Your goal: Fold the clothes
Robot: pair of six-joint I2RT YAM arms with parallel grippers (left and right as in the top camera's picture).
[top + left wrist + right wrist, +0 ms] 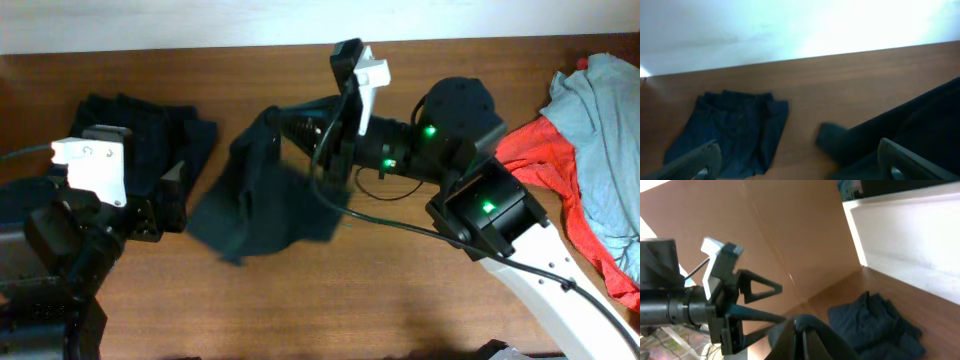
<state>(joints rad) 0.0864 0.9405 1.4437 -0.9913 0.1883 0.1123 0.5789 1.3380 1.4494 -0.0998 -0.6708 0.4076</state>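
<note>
Brown wooden table (400, 290), smooth and faintly grained, runs beneath a pale wall (200, 20). Near the centre of the overhead view the right gripper (278, 128) is closed on the upper edge of a dark, limp cloth garment (262, 210). The garment hangs from that single pinch and spreads toward 7 o'clock, with its blurred lower part in the air above the wood. The left gripper (800, 162) sits at 8 o'clock with its fingers spread wide and nothing between them. In its own view, a corner of the garment lies at 3 o'clock.

To do this step well, the free left gripper should probably take a second corner on the same edge. With two holds the soft fabric can be drawn taut and laid flat before any fold, whereas one hold lets it bunch and twist. The fabric is thin and floppy, so a pinch risks catching several layers.

A folded dark navy garment (150, 135), matte and squarish, lies at 10 o'clock near the held one. A crumpled heap of grey-blue and red clothes (600, 130) sits well apart at 3 o'clock.
</note>
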